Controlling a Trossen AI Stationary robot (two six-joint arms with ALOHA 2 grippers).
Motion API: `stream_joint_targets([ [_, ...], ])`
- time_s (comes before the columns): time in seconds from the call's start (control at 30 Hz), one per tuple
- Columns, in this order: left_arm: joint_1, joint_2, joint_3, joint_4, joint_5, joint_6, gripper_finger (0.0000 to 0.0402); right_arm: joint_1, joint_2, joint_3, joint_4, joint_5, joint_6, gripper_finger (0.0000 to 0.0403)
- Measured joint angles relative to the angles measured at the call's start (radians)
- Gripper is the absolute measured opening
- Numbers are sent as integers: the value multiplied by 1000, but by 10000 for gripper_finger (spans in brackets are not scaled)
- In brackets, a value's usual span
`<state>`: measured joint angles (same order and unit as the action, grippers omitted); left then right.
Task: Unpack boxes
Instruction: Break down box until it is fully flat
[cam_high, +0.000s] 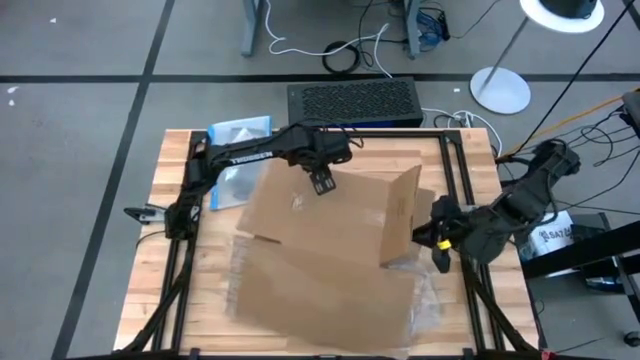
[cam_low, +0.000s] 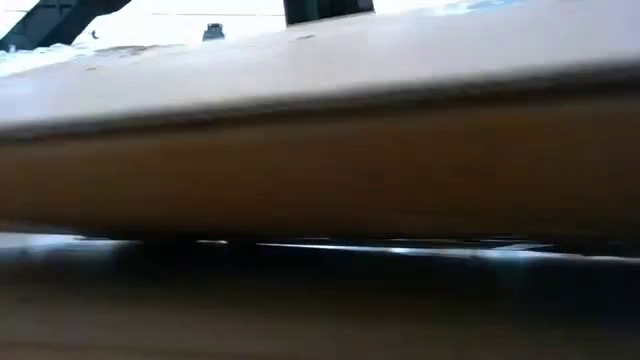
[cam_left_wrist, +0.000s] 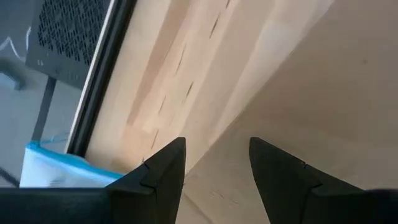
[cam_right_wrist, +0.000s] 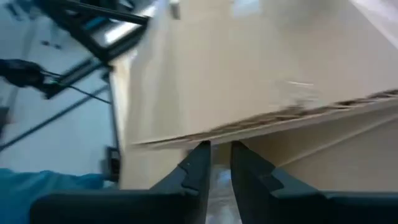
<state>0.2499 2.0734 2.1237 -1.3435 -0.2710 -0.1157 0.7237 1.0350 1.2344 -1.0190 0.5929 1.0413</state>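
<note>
The big box (cam_high: 330, 250) lies on the tabletop (cam_high: 170, 290); it looks light and stiff, best pinched by a flap edge, where the right pincer (cam_right_wrist: 216, 163) is now, left pincer (cam_left_wrist: 214, 168) spread

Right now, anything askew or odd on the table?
Yes. The cardboard box sits skewed, at an angle to the table edges, with one flap raised. Clear plastic wrap lies crumpled at its near right corner. The right gripper is at the flap's edge; the left gripper hovers open above the box.
</note>
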Motion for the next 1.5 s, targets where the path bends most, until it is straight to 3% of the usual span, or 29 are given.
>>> stream_joint_targets([
  [0.53, 105, 87, 1, 44, 64, 44, 184, 134, 58, 11, 523, -16, -133, 53],
  [0.63, 104, 105, 1, 44, 70, 55, 184, 37, 104, 12, 471, -63, -124, 53],
  [0.8, 95, 104, 18, 40, 73, 116, 184, -201, 235, 7, 448, -313, -206, 53],
  [0.93, 95, 102, 97, 1, 75, 122, 184, -372, 367, 11, 536, -500, -333, 53],
  [1.1, 95, 97, 234, -70, 57, 122, 184, -487, 541, 11, 564, -676, -418, 53],
  [1.3, 87, -65, 201, -132, 124, 42, 184, -515, 746, 9, 494, -722, -453, 52],
  [1.5, 19, -178, 200, -135, 363, -42, 184, -581, 859, 10, 436, -776, -507, 52],
])
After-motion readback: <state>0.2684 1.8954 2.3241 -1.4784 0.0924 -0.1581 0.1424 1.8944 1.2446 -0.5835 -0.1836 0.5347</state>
